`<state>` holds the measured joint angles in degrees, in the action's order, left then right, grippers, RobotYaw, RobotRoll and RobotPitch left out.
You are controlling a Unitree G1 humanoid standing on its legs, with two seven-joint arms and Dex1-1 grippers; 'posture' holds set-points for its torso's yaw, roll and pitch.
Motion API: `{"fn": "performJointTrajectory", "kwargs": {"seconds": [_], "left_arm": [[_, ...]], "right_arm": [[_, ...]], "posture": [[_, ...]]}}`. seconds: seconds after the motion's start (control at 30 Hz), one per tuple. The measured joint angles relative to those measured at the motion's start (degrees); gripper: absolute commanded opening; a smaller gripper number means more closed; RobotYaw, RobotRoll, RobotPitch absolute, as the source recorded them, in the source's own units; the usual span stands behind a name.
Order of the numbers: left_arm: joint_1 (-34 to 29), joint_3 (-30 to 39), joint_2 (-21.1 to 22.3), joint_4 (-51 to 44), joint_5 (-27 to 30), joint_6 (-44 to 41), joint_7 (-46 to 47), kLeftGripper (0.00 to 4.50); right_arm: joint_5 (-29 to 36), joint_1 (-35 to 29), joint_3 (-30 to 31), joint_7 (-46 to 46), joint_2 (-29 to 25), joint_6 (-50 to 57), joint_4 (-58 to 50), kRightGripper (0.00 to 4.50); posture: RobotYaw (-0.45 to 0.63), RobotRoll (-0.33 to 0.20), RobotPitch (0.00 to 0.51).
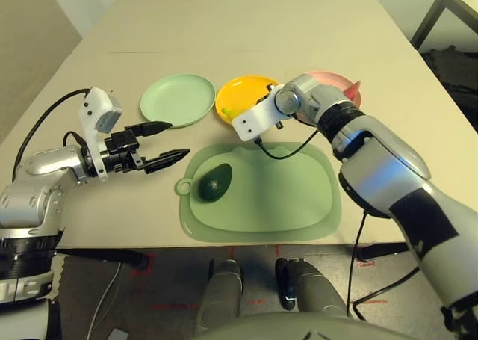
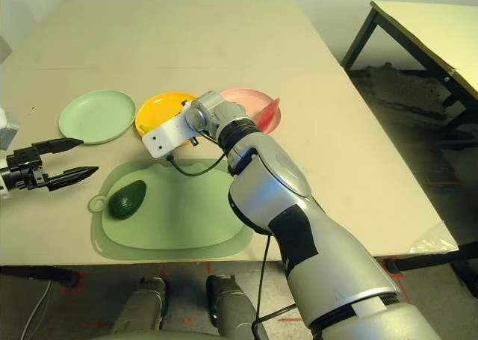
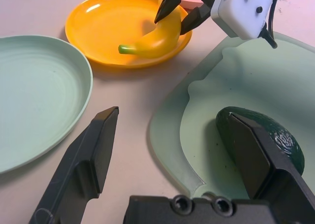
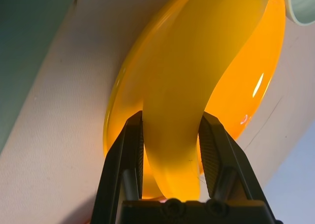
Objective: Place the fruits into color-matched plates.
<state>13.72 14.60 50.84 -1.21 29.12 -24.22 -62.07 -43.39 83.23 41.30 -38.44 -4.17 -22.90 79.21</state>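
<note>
— When you look from the head, what do you see?
— My right gripper (image 1: 263,110) reaches over the yellow plate (image 1: 237,92); my left gripper (image 1: 166,142) stands spread beside the avocado (image 1: 215,182) on the cutting board (image 1: 291,198).
— And the wrists?
— From the left wrist, the banana (image 3: 155,37) lies in the yellow plate. From the right, my jaws pinch this banana.
</note>
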Motion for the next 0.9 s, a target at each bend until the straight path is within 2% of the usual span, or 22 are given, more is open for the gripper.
{"fn": "performJointTrajectory", "kwargs": {"seconds": [0.6,0.67,0.73,0.87,0.9], "left_arm": [[-0.12,0.00,0.05,-0.03,0.01,-0.33,-0.51,4.50],[-0.13,0.00,0.05,-0.03,0.00,-0.35,-0.57,4.50],[-0.14,0.00,0.05,-0.03,0.00,-0.35,-0.60,4.50],[-0.13,-0.04,0.04,-0.03,0.00,-0.36,-0.57,4.50],[-0.13,-0.06,0.04,-0.03,0.00,-0.36,-0.57,4.50]], "right_arm": [[-0.09,-0.01,-0.10,2.41,-0.10,1.88,0.06,1.61],[-0.15,-0.01,-0.10,3.32,-0.15,2.12,0.07,2.34],[-0.16,-0.01,-0.10,3.73,-0.20,2.35,0.07,2.85],[-0.19,0.10,-0.27,4.82,-0.37,2.39,-0.02,4.28],[-0.20,0.20,-0.34,5.01,-0.42,2.40,-0.04,4.48]], "posture": [[0.14,0.000,0.216],[0.14,0.000,0.215],[0.14,0.000,0.215],[0.13,0.000,0.213],[0.13,0.000,0.213]]}}
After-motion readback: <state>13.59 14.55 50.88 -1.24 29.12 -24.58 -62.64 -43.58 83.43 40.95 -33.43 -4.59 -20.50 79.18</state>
